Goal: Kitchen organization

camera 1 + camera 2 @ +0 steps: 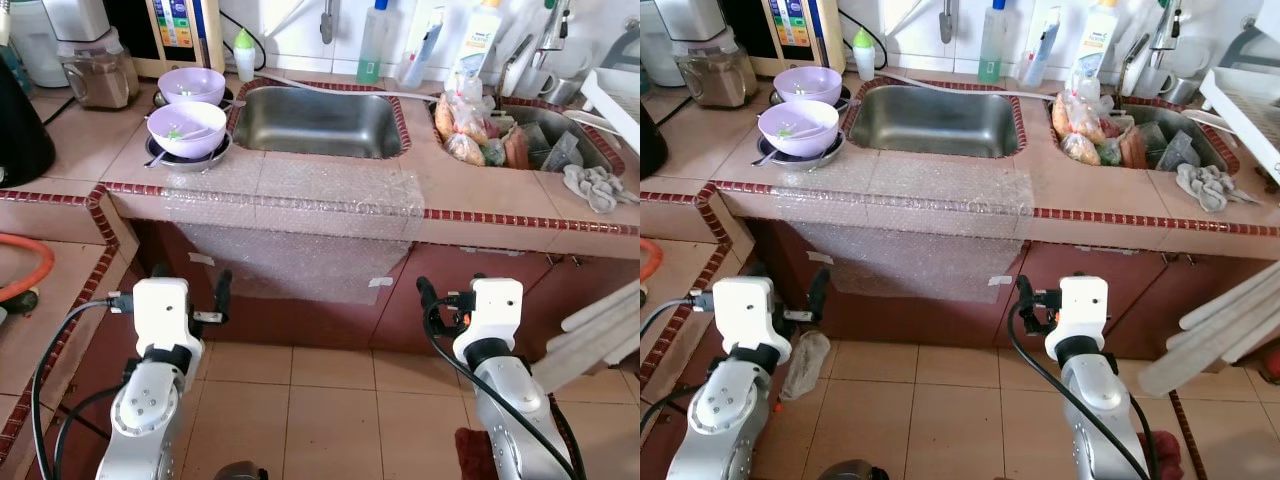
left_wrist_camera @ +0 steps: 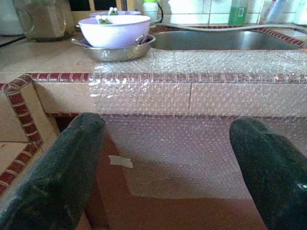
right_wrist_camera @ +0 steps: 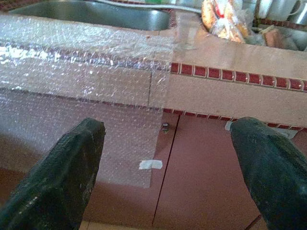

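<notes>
Nearest the camera, two silver arms are seen low in front of the cabinet doors, above the tiled floor (image 1: 330,400). On the left, the left hand (image 1: 190,290) is held below the tabletop edge; its two black fingers (image 2: 57,172) are spread wide apart and nothing is held between them. On the right, the right hand (image 1: 1040,300) is held at a similar height, its fingers (image 3: 62,172) likewise spread wide and empty.

Across the tabletop (image 1: 90,150), from left to right: a blender jar (image 1: 98,68) is noted near the back; two purple bowls (image 1: 187,128) are set on metal plates just left of the sink, the nearer one close to the front edge. A sheet of bubble wrap (image 1: 300,230) is laid over the tabletop edge in front of the steel sink (image 1: 318,122) and hangs down over the cabinet front, fixed with tape. Bottles (image 1: 373,42) are stood behind the sink. A second basin (image 1: 560,140) further right is packed with bagged food (image 1: 462,125) and other items. A grey cloth (image 1: 598,186) is recorded at the far right.
</notes>
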Tool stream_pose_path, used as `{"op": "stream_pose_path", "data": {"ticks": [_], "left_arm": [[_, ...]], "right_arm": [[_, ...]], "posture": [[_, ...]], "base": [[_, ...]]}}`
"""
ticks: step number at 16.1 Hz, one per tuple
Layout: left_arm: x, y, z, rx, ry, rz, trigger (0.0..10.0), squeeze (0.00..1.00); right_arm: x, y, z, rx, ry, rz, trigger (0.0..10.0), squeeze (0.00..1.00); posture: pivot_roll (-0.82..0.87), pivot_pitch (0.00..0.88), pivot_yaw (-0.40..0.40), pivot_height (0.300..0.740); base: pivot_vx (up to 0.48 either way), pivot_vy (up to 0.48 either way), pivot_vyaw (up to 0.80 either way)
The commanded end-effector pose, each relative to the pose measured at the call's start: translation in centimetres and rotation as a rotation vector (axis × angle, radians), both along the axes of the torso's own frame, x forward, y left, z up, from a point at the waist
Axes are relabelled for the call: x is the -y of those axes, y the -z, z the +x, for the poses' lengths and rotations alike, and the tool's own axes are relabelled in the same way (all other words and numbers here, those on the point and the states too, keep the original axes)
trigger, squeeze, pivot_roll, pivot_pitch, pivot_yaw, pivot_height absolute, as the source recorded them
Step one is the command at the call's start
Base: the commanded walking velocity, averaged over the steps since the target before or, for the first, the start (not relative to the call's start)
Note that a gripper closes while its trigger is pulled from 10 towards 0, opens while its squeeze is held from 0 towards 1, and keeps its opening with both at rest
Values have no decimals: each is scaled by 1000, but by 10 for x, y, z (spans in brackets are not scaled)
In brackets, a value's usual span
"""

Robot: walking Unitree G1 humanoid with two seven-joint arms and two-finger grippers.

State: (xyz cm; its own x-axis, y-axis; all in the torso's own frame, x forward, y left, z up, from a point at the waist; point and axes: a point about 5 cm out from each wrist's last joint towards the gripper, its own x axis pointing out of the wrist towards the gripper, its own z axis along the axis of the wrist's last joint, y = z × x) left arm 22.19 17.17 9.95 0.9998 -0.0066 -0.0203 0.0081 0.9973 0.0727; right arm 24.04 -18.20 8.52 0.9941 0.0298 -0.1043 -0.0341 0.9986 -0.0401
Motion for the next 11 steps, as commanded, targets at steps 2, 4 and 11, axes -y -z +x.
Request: {"op": "stream_pose_path", "data": {"ticks": [2, 4, 11], "left_arm": [[1, -9, 6, 27, 10, 4, 10000, 0], [3, -18, 14, 56, 12, -20, 10000, 0], [-4, -14, 37, 49, 30, -38, 10000, 1000]], "right_arm": [[1, -15, 13, 68, 18, 1, 10000, 0], [3, -23, 25, 94, 51, 35, 10000, 0], [-2, -24, 37, 141, 81, 95, 10000, 1000]], "posture": [[53, 15, -21, 740], [51, 14, -9, 740], [29, 0, 45, 740]], "base": [[0, 0, 0], [0, 0, 0], [0, 0, 0]]}}
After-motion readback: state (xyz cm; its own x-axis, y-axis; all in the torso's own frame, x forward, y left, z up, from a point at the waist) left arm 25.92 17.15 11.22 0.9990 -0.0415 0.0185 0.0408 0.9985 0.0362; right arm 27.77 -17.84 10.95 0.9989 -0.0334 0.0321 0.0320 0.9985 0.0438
